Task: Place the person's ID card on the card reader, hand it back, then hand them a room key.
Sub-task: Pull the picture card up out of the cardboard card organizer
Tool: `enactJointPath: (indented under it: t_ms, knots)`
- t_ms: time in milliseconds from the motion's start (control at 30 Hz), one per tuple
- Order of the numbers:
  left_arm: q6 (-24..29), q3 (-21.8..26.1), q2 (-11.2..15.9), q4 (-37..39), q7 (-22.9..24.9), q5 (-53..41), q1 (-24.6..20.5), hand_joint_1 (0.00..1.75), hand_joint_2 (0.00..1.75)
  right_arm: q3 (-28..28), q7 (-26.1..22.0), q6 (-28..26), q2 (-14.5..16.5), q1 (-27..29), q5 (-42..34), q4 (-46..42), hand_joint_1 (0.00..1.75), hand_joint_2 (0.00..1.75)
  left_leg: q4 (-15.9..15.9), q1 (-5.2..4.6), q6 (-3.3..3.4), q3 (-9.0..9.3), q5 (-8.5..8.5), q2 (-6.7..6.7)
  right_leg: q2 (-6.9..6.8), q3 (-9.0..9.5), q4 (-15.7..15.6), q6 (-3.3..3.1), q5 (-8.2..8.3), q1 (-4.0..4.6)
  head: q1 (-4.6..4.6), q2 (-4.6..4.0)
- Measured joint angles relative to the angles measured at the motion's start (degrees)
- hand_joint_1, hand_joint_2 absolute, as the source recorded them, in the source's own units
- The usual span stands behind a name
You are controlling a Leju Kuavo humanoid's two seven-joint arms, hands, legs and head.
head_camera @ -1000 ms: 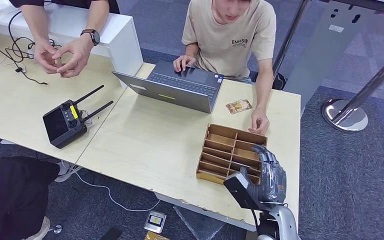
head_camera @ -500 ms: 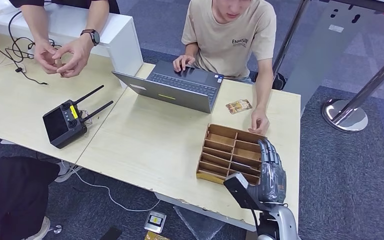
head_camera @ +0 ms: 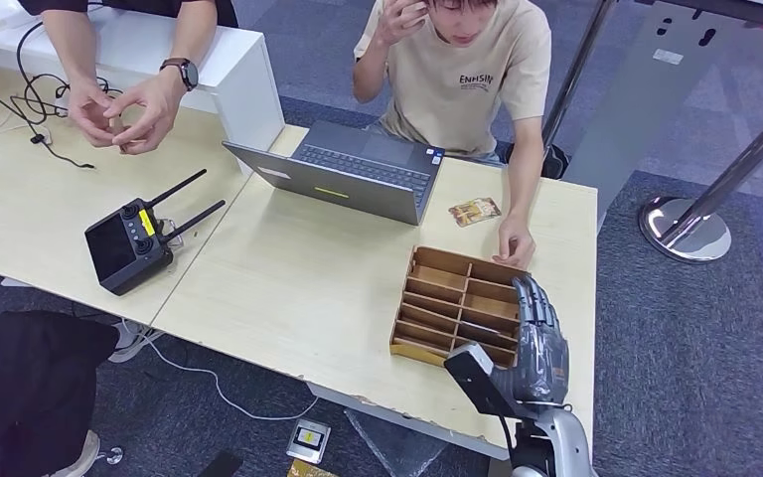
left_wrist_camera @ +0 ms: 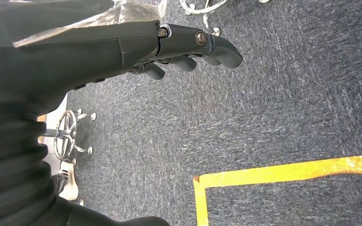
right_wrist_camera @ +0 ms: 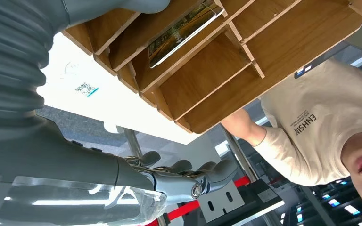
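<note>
Pale wood desk [head_camera: 298,288] on grey-blue carpet, with a laptop [head_camera: 350,177] at the far side and a person seated behind it. Wooden tray [head_camera: 435,288] at the near right corner. One card [right_wrist_camera: 181,30] leaning on edge in a tray slot, seen from the right wrist. A second card [head_camera: 474,211] loose on the desk beyond the tray, near the person's hand [head_camera: 514,243]. No reader made out anywhere, so cannot tell which card is the ID and which the key.

Risks from here, as judgement:
- Wrong card picked, because the two look alike from above.
- Fingertips catching a divider on the way down, tipping or shoving the light tray toward the near edge.
- Thin card standing tilted in the slot, with little room to get around it; likely to slide or jam against the wall rather than lift.
- Person's hand just beyond the tray's far right corner; a reach toward the loose card could brush it.

Right hand [head_camera: 538,338] poised over the tray's right end, palm toward the slots, fingers [right_wrist_camera: 188,170] stretched out and apart, grasping nothing and apparently clear of the wood.

Left hand [left_wrist_camera: 188,47] hanging low over the carpet, fingers loosely extended, empty.
</note>
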Motion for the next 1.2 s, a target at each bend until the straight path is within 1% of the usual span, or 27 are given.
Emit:
enactJointPath:
  t_ms: [33,100,133,167,200,233,300,333,367,400,500,533,567,633,667,833,900,933,1000,1033,1067,1200]
  knots:
    - [0.0,0.0,0.0,0.0,0.0,0.01,0.0,0.0,1.75,0.0,0.0,0.04,0.0,0.0,0.0,0.0,0.16,1.75,0.0,0.0,0.0,0.0,0.0,0.0,0.0,0.0,0.0,0.0,0.0,0.0,0.0,0.0]
    - [0.01,0.0,0.0,0.0,0.0,0.02,0.0,0.0,1.75,0.01,0.0,0.12,0.0,0.0,0.0,0.0,0.28,1.75,0.0,0.0,0.0,0.0,0.0,0.0,0.0,0.0,0.0,0.0,0.0,0.0,0.0,0.0]
    - [0.02,0.0,0.0,0.0,0.0,0.02,0.0,0.0,1.75,0.01,0.0,0.16,0.0,0.0,0.0,0.0,0.42,1.75,0.0,0.0,0.0,0.0,0.0,0.0,0.0,0.0,0.0,0.0,0.0,0.0,0.01,0.0]
    - [0.03,0.0,0.0,0.0,0.0,0.02,0.0,0.0,1.75,0.02,0.0,0.18,0.0,0.0,0.0,0.0,0.62,1.75,0.0,0.0,0.0,0.0,0.0,0.0,0.0,0.0,0.0,0.0,0.0,0.0,0.01,0.0]
    - [0.04,0.0,0.0,0.0,0.0,0.02,0.0,0.0,1.75,0.02,0.0,0.2,0.0,0.0,0.0,0.0,0.74,1.75,0.0,0.0,0.0,0.0,0.0,0.0,0.0,0.0,0.0,0.0,0.0,0.0,0.01,0.0]
    - [0.04,0.0,0.0,0.0,0.0,0.02,0.0,0.0,1.75,0.02,0.0,0.22,0.0,0.0,0.0,0.0,0.75,1.75,0.0,0.0,0.0,0.0,0.0,0.0,0.0,0.0,0.0,0.0,0.0,0.0,0.0,0.0]
    - [0.04,0.0,0.0,0.0,0.0,0.05,0.0,0.0,1.75,0.02,0.0,0.26,0.0,0.0,0.0,0.0,0.54,1.75,0.0,0.0,0.0,0.0,0.0,0.0,0.0,0.0,0.0,0.0,0.0,0.0,0.0,0.0]
    - [0.04,0.0,0.0,0.0,0.0,0.09,0.0,0.0,1.75,0.03,0.0,0.28,0.0,0.0,0.0,0.0,0.54,1.75,0.0,0.0,0.0,0.0,0.0,0.0,0.0,0.0,0.0,0.0,0.0,0.0,0.0,0.0]
    - [0.04,0.0,0.0,0.0,0.0,0.13,0.0,0.0,1.75,0.03,0.0,0.3,0.0,0.0,0.0,0.0,0.65,1.75,0.0,0.0,0.0,0.0,0.0,0.0,0.0,0.0,0.0,0.0,0.0,0.0,0.0,0.0]
    - [0.04,0.0,0.0,0.0,0.0,0.16,0.0,0.0,1.75,0.04,0.0,0.31,0.0,0.0,0.0,0.0,0.82,1.75,0.0,0.0,0.0,0.0,0.0,0.0,0.0,0.0,0.0,0.0,0.0,0.0,0.0,0.0]
    - [0.04,0.0,0.0,0.0,0.0,0.17,0.0,0.0,1.75,0.05,0.0,0.32,0.0,0.0,0.0,0.0,1.11,1.75,0.0,0.0,0.0,-0.02,0.0,0.0,0.0,-0.02,0.0,0.0,0.0,0.0,0.01,0.0]
    - [0.04,0.0,0.0,0.0,0.0,0.17,0.0,0.0,1.75,0.05,0.0,0.32,0.0,0.0,0.0,0.0,1.16,1.75,0.0,0.0,0.0,-0.04,0.0,0.0,0.0,-0.03,0.0,0.0,0.0,0.0,0.01,0.0]
    - [0.04,0.0,0.0,0.0,0.0,0.17,0.0,0.0,1.75,0.07,0.0,0.32,0.0,0.0,0.0,0.01,1.15,1.75,0.0,0.0,0.0,-0.04,0.0,0.0,0.0,-0.04,0.0,0.0,0.0,0.0,0.02,0.0]
    - [0.04,0.0,0.0,0.0,0.0,0.17,0.0,0.0,1.75,0.1,0.0,0.31,0.01,0.0,0.0,0.02,0.94,1.75,0.0,0.0,0.0,-0.05,0.0,0.0,0.0,-0.05,0.0,0.0,0.0,0.0,0.01,0.0]
    - [0.05,0.0,0.0,0.0,0.0,0.17,-0.01,0.0,1.75,0.11,0.0,0.31,0.01,0.0,0.0,0.02,0.88,1.75,0.0,0.0,0.0,-0.05,0.0,0.0,0.0,-0.05,0.0,0.0,0.0,0.0,0.01,0.0]
    - [0.11,0.0,0.0,0.0,0.0,0.18,-0.01,0.0,1.75,0.13,-0.07,0.3,0.0,0.0,0.0,0.02,0.86,1.75,0.0,0.0,0.0,-0.05,0.0,0.0,0.0,-0.05,0.0,0.0,0.0,0.0,0.01,0.0]
    - [0.11,0.0,0.0,0.0,0.0,0.19,-0.01,0.0,1.75,0.13,-0.13,0.29,0.0,0.0,0.0,0.02,0.82,1.75,0.0,0.0,0.0,-0.05,0.0,0.0,0.0,-0.05,0.0,0.0,0.0,0.0,0.01,0.0]
    - [0.11,0.0,0.0,0.0,0.0,0.21,-0.01,0.0,1.75,0.13,-0.16,0.3,0.0,0.0,0.0,0.02,0.77,1.75,0.0,0.0,0.0,-0.05,0.0,0.0,0.0,-0.05,0.0,0.0,0.0,0.0,0.01,0.0]
    - [0.11,0.0,0.0,0.0,0.0,0.28,0.0,0.0,1.75,0.13,-0.22,0.31,0.0,0.0,-0.01,0.02,0.61,1.75,0.0,0.0,0.0,-0.05,0.0,0.0,0.0,-0.05,0.0,0.0,0.0,0.0,0.0,0.0]
    - [0.11,0.0,0.0,0.0,0.0,0.31,0.0,0.0,1.75,0.13,-0.24,0.31,0.0,0.0,-0.01,0.02,0.57,1.75,0.0,0.0,0.0,-0.05,0.0,0.0,0.0,-0.05,0.0,0.0,0.0,0.0,0.0,0.0]
    - [0.11,0.0,-0.01,0.0,0.0,0.33,0.0,0.0,1.75,0.13,-0.25,0.31,0.0,0.0,-0.01,0.02,0.56,1.75,0.0,0.0,0.0,-0.05,0.0,0.0,0.0,-0.05,0.0,0.0,0.0,0.0,0.0,0.0]
    - [0.11,0.0,-0.03,0.0,0.0,0.33,0.0,0.0,1.75,0.16,-0.26,0.33,0.0,0.0,0.38,0.03,0.64,1.75,0.0,0.0,0.0,-0.04,0.0,0.0,0.0,-0.04,0.0,0.0,0.0,0.0,0.0,0.0]
